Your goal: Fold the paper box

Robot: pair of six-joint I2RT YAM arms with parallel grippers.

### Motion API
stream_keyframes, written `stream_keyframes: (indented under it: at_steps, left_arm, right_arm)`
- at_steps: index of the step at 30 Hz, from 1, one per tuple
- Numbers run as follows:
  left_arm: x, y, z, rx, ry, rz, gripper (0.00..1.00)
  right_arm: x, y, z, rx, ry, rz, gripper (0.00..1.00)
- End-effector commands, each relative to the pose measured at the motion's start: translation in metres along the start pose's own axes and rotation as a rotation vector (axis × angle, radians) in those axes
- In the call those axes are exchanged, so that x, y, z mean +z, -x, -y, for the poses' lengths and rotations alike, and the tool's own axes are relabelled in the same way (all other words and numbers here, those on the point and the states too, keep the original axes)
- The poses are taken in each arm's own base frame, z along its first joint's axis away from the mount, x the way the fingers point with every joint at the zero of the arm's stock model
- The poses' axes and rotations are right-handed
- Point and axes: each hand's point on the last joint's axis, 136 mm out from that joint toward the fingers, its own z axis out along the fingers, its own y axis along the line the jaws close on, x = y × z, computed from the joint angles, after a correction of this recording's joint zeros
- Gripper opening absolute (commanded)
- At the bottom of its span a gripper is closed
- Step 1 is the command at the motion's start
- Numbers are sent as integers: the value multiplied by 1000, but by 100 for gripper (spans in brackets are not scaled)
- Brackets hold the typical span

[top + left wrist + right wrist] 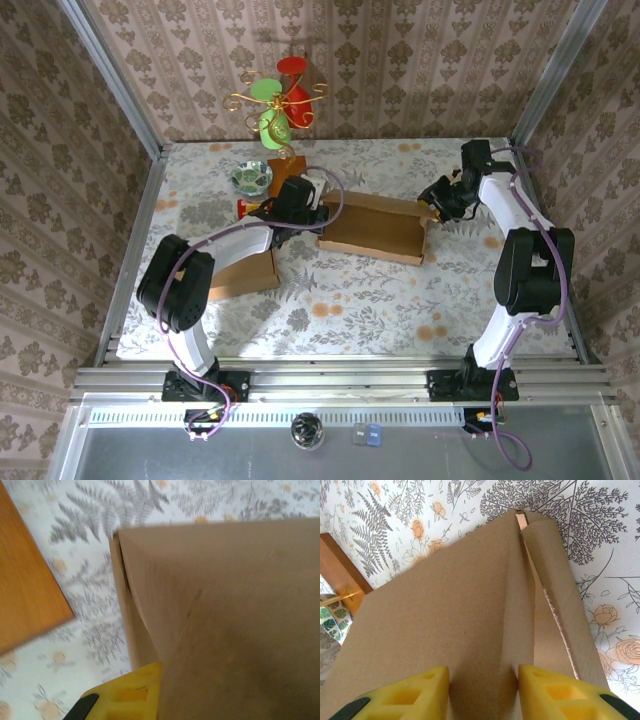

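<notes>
Paper box (372,228) lies open at mid-worktop (400,300), beyond a wooden board (243,275) by the left edge. The left gripper (312,213) meets its left end, one yellow finger (131,692) outside the wall; I cannot tell its grip. The right gripper (430,208) pinches the right-end wall. A patterned bowl (251,176) sits farther back.

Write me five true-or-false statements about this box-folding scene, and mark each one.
1. The paper box lies between the left gripper and the right gripper. True.
2. The right gripper's yellow pads clamp a cardboard wall. True.
3. The leaf-patterned bowl sits inside the box. False: it stands on the table, behind the left gripper.
4. The box is closed on top. False: it is open, with its walls raised.
5. A wooden board lies near the left arm. True.
</notes>
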Motion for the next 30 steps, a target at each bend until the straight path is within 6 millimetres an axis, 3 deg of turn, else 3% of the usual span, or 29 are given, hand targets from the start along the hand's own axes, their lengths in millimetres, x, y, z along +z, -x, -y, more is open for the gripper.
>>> stream_keyframes:
  at_steps: [1, 13, 16, 20, 24, 26, 30]
  left_arm:
    - [-8, -14, 12, -64, -60, -46, 14]
    - [-33, -38, 24, -233, -134, -117, 49]
    - [-41, -56, 32, -269, -169, -156, 51]
    - [-66, -68, 40, -265, -180, -135, 51]
    - [-105, -57, 41, -245, -158, -79, 52]
    - [-125, -44, 36, -240, -127, -44, 58]
    - [-142, -16, 17, -264, -91, -17, 67]
  right_arm:
    - [-2, -8, 2, -43, -11, 9, 37]
    - [-1, -15, 22, -108, -101, 23, 37]
    - [0, -16, 26, -115, -114, 24, 37]
    - [-1, -17, 31, -128, -136, 31, 41]
    - [-2, -17, 37, -138, -162, 38, 44]
    - [-4, -19, 41, -143, -180, 43, 47]
    - [-22, -21, 44, -143, -199, 104, 52]
